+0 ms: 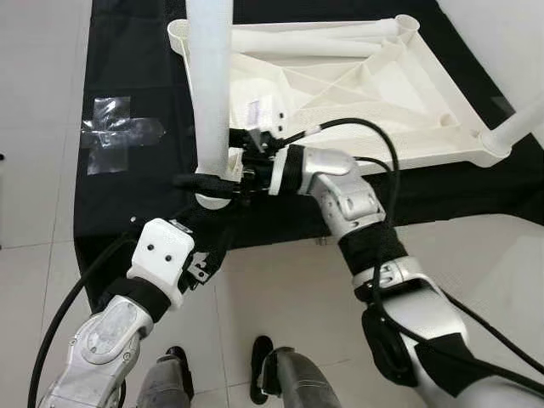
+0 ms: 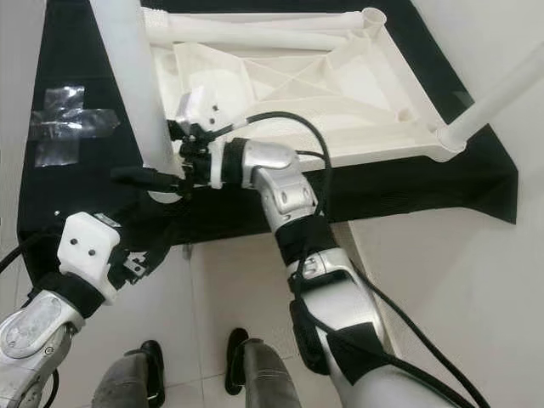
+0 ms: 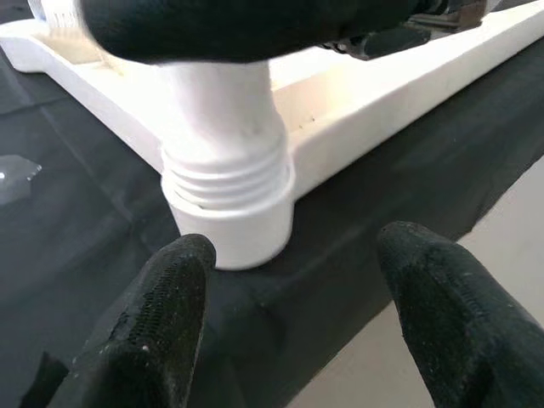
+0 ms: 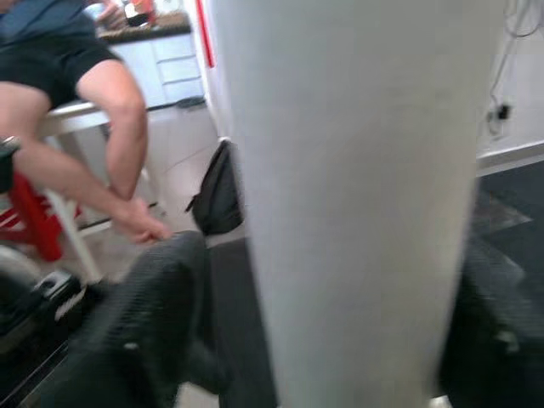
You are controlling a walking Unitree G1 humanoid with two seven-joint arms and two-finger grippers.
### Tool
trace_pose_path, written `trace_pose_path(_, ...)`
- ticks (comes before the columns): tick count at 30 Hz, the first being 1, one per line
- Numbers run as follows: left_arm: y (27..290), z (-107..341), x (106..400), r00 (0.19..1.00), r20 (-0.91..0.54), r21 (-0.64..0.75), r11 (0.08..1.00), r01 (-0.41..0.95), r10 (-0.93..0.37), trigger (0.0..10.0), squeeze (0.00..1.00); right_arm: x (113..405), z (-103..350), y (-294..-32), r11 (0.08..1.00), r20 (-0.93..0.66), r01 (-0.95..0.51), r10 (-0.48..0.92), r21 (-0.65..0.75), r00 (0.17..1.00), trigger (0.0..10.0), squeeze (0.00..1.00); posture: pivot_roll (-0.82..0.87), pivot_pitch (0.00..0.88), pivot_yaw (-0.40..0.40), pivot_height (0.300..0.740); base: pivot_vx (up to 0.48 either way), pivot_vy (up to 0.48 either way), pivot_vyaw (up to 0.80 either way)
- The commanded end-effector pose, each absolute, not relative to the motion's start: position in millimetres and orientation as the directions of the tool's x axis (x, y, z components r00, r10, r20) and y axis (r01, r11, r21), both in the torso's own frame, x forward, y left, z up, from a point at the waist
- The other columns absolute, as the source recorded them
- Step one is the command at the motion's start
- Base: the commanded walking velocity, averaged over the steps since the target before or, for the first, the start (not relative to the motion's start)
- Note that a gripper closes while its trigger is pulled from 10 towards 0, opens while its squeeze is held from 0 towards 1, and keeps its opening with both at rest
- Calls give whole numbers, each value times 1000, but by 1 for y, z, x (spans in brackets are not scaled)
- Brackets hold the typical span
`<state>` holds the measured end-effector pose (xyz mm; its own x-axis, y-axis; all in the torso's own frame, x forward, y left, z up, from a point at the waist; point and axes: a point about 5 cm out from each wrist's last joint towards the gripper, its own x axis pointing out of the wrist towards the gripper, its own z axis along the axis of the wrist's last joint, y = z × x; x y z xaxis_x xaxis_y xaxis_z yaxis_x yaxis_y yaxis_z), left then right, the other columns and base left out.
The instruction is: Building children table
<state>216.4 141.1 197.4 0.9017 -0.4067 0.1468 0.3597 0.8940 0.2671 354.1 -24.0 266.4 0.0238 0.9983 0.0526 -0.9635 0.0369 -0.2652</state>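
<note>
The right gripper is clamping its jaws on the smooth, rigid leg (likely light, slippery). Low near the threaded socket looks the best hold; the left gripper is hovering with jaws wide, holding nothing.

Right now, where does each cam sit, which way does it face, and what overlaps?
Left eye: head, facing down at upturned tabletop on black mat; both arms, feet show.
Right eye: same scene, shifted sideways.
Left wrist: low, along open left claw toward the leg's threaded socket.
Right wrist: along right claw around table leg; seated person behind.
Shared: that leg.
</note>
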Motion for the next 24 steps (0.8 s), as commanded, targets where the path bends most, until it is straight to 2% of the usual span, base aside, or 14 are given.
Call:
trace_pose_path(1,140,194,216,904,124,272,890,365,-409,10000,0,351,265,-18,-51,28,-961,998,-271,-61,0,0,192,281,-191,740,0,0,0)
trace_pose_path(6,141,194,216,905,126,273,891,362,-406,10000,0,354,269,-19,-71,25,-960,996,-269,-81,0,0,183,283,-191,740,0,0,0)
trace_pose_path(11,141,194,215,905,124,271,891,364,-407,10000,0,359,268,-26,-40,40,-964,998,-261,-52,0,0,171,293,-184,740,0,0,0)
trace_pose_path(13,141,195,214,905,123,269,891,365,-408,10000,0,363,259,-38,66,60,-962,997,-263,52,0,0,156,304,-178,740,0,0,0)
trace_pose_path(14,141,195,214,905,123,269,891,365,-408,10000,0,363,259,-38,66,60,-962,997,-263,52,0,0,156,304,-178,740,0,0,0)
trace_pose_path(15,141,195,214,905,123,268,891,365,-408,10000,0,365,255,-45,139,76,-955,990,-262,123,0,0,142,310,-176,740,0,0,0)
trace_pose_path(16,141,195,214,905,123,268,891,365,-408,10000,0,365,255,-45,139,76,-955,990,-262,123,0,0,142,310,-176,740,0,0,0)
trace_pose_path(17,142,195,214,905,122,266,892,365,-407,10000,0,369,250,-53,230,93,-943,973,-242,213,0,0,142,310,-176,740,0,0,0)
trace_pose_path(18,142,195,214,905,122,266,892,365,-407,10000,0,369,250,-53,230,93,-943,973,-242,213,0,0,142,310,-176,740,0,0,0)
trace_pose_path(19,142,194,213,906,120,263,893,366,-407,10000,0,372,238,-59,447,141,-876,893,-182,426,0,0,130,312,-179,740,0,0,0)
trace_pose_path(20,142,194,213,905,118,260,892,369,-409,10000,0,367,208,-71,706,84,-693,707,-147,702,0,0,129,313,-175,740,0,0,0)
trace_pose_path(21,142,194,213,905,118,260,892,369,-409,10000,0,367,208,-71,706,84,-693,707,-147,702,0,0,129,313,-175,740,0,0,0)
trace_pose_path(22,142,194,213,904,116,260,890,373,-412,10000,0,349,184,-74,813,48,-564,576,-146,816,0,0,137,329,-166,740,0,0,0)
trace_pose_path(24,142,194,213,904,116,260,890,373,-412,10000,0,349,184,-74,813,48,-564,576,-146,816,0,0,137,329,-166,740,0,0,0)
